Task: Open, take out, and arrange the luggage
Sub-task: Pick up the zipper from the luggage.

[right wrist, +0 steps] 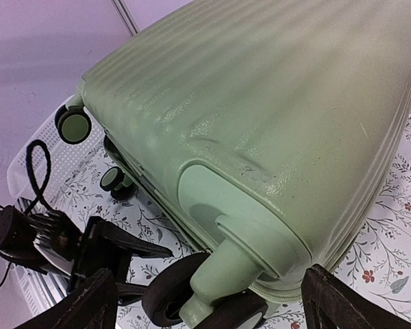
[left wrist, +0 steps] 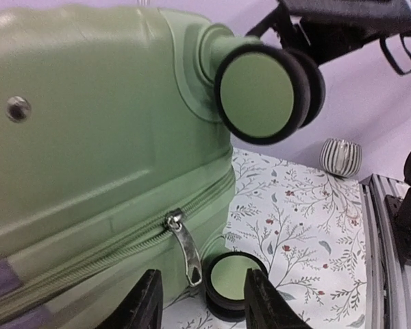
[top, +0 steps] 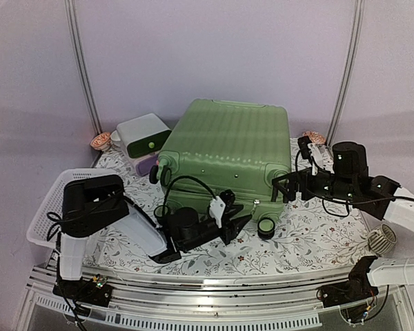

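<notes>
Your luggage (top: pixel 228 148) lies shut and flat on the flowered cloth (top: pixel 310 234), wheels toward the arms. At its near right corner your right gripper (right wrist: pixel 207 274) gapes wide around the wheel (right wrist: pixel 168 296); you cannot tell if it touches. At its near edge your left gripper (left wrist: pixel 204 274) stands half spread, the zipper pull (left wrist: pixel 183 247) hanging between its fingers (left wrist: pixel 147 301), ungripped.

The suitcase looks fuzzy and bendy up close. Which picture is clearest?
Left wrist view: the suitcase is very close, so its upper part blurs, but the zipper pull looks sharp. Right wrist view: the wide lens bulges it, with pale glare on its ribs. Top view: even light, clearest.
</notes>
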Available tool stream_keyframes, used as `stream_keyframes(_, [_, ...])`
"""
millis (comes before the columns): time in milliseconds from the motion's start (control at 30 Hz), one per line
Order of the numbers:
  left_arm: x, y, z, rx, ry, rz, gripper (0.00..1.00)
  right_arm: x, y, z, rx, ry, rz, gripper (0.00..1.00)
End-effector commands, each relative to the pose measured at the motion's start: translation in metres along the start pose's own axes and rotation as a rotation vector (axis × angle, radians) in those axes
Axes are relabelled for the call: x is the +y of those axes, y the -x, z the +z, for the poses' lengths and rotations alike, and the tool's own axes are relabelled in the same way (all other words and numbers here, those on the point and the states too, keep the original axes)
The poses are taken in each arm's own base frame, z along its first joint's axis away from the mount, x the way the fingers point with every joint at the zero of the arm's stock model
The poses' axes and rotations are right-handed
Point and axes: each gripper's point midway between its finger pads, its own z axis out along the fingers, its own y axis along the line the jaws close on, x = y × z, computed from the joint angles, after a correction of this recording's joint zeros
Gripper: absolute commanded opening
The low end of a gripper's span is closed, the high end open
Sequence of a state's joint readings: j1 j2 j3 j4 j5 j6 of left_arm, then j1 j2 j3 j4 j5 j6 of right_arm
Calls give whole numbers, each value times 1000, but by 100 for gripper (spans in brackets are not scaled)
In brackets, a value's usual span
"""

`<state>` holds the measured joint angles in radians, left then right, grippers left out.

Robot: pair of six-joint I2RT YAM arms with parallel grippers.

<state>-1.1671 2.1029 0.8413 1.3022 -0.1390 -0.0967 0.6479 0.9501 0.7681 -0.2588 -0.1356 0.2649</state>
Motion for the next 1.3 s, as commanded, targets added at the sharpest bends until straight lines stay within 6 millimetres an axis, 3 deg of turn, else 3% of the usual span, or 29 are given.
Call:
stream_keyframes(0, [-17, -34, 18, 100, -51, 26, 43, -1, 11, -10, -72, -15, -7, 95])
stream_keyframes(433, [-8, -48, 33, 157, 3, -4, 42, -9, 18, -28, -145, -67, -5, 95])
stream_keyframes(800, [-5, -36, 31, 98, -15, -8, 38, -9, 14, -22, -126, -60, -5, 95])
stream_keyframes(1267, [-3, -28, 40, 46, -21, -24, 15, -15, 0, -11, -50, -84, 1, 95])
